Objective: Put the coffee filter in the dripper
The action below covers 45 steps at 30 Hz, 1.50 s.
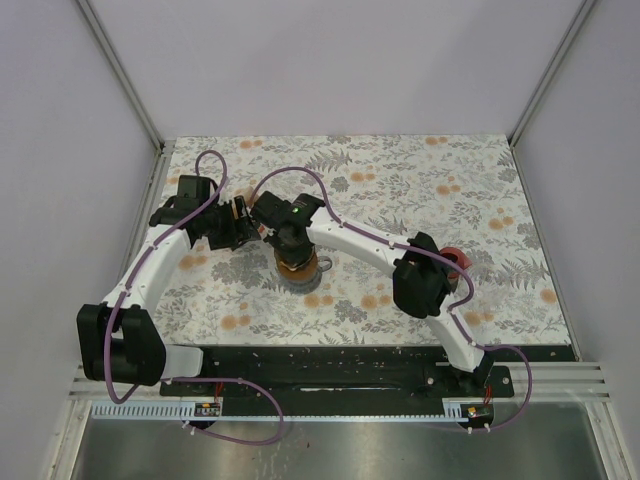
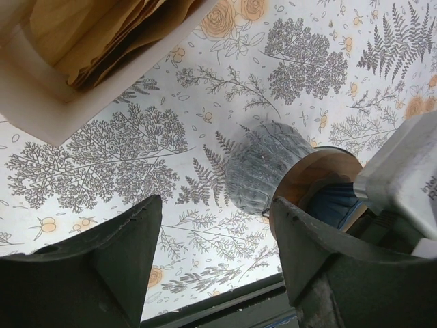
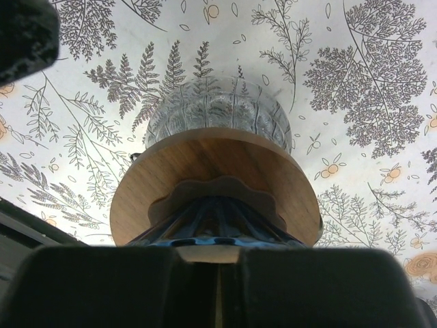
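Observation:
The dripper (image 3: 218,212) is blue ribbed glass on a wooden collar (image 3: 212,171) over a clear glass server (image 3: 218,113). It stands mid-table in the top view (image 1: 297,268). My right gripper (image 3: 218,258) is shut on a tan coffee filter (image 3: 208,253), held just over the dripper's rim; only a sliver of paper shows. My left gripper (image 2: 215,225) is open and empty, just left of the dripper (image 2: 334,201). A white holder (image 2: 41,102) with several brown filters (image 2: 116,34) stands beside it.
The floral table cover (image 1: 400,180) spreads all round. A small red object (image 1: 457,262) sits behind the right arm's elbow. The black base rail (image 1: 340,365) runs along the near edge. The two grippers (image 1: 238,228) (image 1: 292,238) are close together.

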### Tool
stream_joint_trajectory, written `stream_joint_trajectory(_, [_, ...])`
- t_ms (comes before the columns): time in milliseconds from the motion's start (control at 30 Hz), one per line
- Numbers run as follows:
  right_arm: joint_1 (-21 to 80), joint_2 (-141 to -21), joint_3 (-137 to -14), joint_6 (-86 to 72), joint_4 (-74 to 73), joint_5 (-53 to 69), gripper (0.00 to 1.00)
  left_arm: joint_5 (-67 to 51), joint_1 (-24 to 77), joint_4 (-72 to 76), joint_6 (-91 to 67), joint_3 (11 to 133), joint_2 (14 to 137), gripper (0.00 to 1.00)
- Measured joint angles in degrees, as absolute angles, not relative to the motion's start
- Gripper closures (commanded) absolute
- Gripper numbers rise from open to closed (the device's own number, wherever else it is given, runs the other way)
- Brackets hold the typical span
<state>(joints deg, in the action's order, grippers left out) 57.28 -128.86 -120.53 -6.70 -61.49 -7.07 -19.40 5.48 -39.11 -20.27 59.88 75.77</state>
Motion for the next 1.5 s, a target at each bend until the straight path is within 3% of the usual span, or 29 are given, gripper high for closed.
stream_joint_trajectory(767, [55.79, -126.89, -115.42, -8.29, -56.71, -6.46, 1.0, -21.74, 6.26, -37.45, -18.41, 60.42, 75.46, 0.3])
stream_joint_trajectory(1500, [40.84, -125.01, -112.97, -8.75, -51.29, -8.56, 1.0, -25.47, 8.03, -38.04, -14.04, 61.82, 74.59, 0.3])
